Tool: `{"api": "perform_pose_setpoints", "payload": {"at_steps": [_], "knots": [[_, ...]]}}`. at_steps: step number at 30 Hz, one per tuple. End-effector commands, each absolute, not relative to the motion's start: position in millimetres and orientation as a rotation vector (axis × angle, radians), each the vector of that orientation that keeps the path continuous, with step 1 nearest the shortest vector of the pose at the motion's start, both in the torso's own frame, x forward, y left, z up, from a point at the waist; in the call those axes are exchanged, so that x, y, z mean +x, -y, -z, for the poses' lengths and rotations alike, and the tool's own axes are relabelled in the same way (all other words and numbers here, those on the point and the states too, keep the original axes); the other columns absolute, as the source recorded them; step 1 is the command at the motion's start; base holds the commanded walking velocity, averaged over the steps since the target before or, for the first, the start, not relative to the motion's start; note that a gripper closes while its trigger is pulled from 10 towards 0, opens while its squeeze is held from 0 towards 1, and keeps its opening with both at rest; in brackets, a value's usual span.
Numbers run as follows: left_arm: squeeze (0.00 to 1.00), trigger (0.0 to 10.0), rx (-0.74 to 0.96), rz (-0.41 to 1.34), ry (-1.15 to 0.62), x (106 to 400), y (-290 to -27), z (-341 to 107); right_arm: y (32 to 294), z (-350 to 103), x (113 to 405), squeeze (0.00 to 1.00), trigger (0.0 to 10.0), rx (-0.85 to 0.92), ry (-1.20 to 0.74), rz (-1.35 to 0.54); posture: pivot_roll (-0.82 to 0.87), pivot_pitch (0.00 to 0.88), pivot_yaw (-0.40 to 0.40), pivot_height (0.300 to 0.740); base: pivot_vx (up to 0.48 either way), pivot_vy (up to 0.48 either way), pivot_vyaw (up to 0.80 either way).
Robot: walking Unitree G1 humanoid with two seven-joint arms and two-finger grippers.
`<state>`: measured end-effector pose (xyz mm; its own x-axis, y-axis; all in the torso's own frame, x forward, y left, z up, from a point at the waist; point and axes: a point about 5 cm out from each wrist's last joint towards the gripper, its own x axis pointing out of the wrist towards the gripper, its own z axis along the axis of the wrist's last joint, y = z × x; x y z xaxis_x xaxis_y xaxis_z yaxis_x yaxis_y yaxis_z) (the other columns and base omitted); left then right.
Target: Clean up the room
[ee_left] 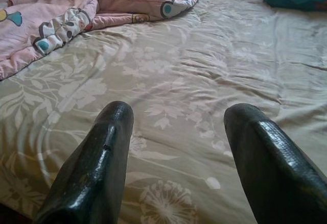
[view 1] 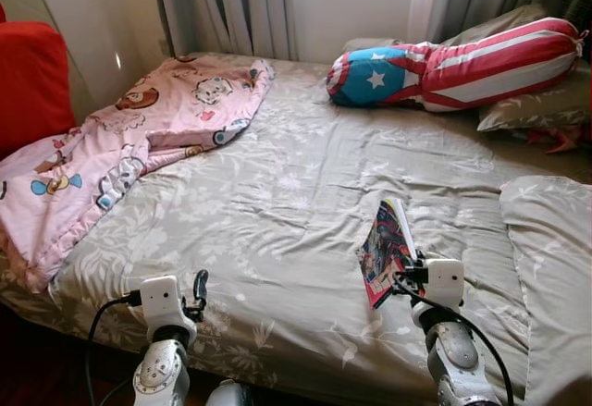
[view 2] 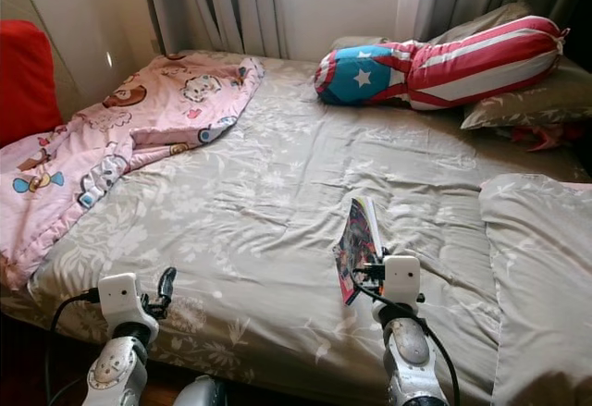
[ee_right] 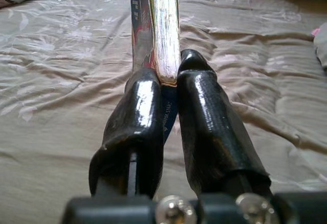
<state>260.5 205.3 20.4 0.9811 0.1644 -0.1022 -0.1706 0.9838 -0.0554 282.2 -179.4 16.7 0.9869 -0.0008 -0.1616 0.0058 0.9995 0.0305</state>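
The right end effector (view 1: 413, 272) grips a thin book (view 1: 385, 249) by its edge, above the bed (view 1: 277, 203); it may slip. The left end effector (ee_left: 176, 152), near left, is open.

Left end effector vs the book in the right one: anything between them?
Only bare bed sheet lies between left end effector and book, per left eye view.

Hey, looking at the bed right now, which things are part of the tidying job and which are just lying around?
In the job:
- book, clamped upright in the right gripper
- left gripper, open over the bedsheet

Lying about:
- pink blanket
- striped bolster
- pillow
- red cushion
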Motion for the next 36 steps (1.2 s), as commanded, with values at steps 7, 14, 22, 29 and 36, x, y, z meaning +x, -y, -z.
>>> {"api": "perform_pose_setpoints", "payload": {"at_steps": [7, 14, 22, 29, 36], "knots": [[0.00, 10.0, -0.057, -0.163, -0.102, 261.0, -208.6, -22.0, 179.4, -24.0, 287.4, 0.00, 10.0, 0.043, -0.122, 0.016, -0.17, 0.015, 0.013, 0.640, 0.160, 0.000, 0.00], [0.00, 10.0, -0.056, -0.164, -0.101, 261.1, -209.3, -22.5, 179.0, -23.7, 287.3, 0.00, 10.0, 0.044, -0.124, 0.016, -0.16, 0.016, 0.014, 0.640, 0.290, 0.000, 0.00], [0.00, 10.0, -0.054, -0.164, -0.102, 260.4, -210.5, -22.5, 179.4, -23.4, 287.2, 0.00, 10.0, 0.045, -0.125, 0.019, -0.16, 0.020, 0.017, 0.640, 0.327, 0.000, 0.00], [0.00, 10.0, -0.047, -0.163, -0.103, 259.0, -211.7, -22.4, 181.0, -23.1, 287.3, 0.00, 10.0, 0.044, -0.128, 0.023, -0.16, 0.030, 0.021, 0.640, 0.085, 0.000, 0.00], [0.00, 10.0, -0.038, -0.164, -0.106, 255.9, -214.5, -22.5, 181.5, -24.5, 291.3, 0.00, 10.0, 0.080, -0.137, 0.014, -0.14, 0.046, 0.029, 0.640, 0.000, 0.000, 0.00]]}}
